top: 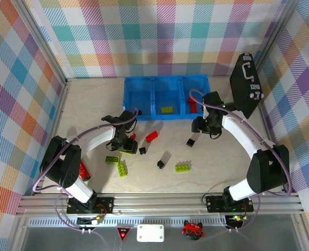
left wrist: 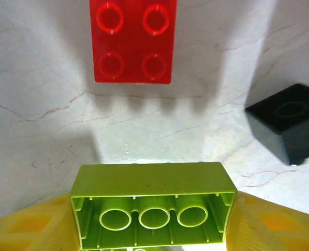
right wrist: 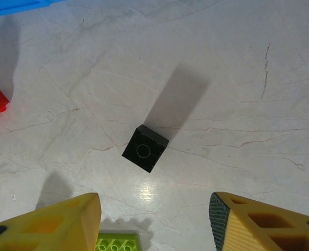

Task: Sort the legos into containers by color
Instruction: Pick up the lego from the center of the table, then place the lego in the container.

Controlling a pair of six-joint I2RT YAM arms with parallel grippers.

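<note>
The lime green plastic brick point(left wrist: 152, 201) is clenched between the yellow fingers point(left wrist: 29, 227) of the left pincer point(left wrist: 154, 227), hollow underside toward the camera; the frame cuts its lower part. In the top view it is hard to make out under the wrist, but the three joined blue plastic bins point(top: 144, 116) show beyond. The right pincer point(right wrist: 154, 209) stands released, a small black brick point(right wrist: 145, 148) on the table point(right wrist: 249, 78) just ahead of its gap.

legos point(top: 183, 167) lie scattered on the table point(top: 207, 180) before the containers point(top: 152, 97), more inside them
</note>
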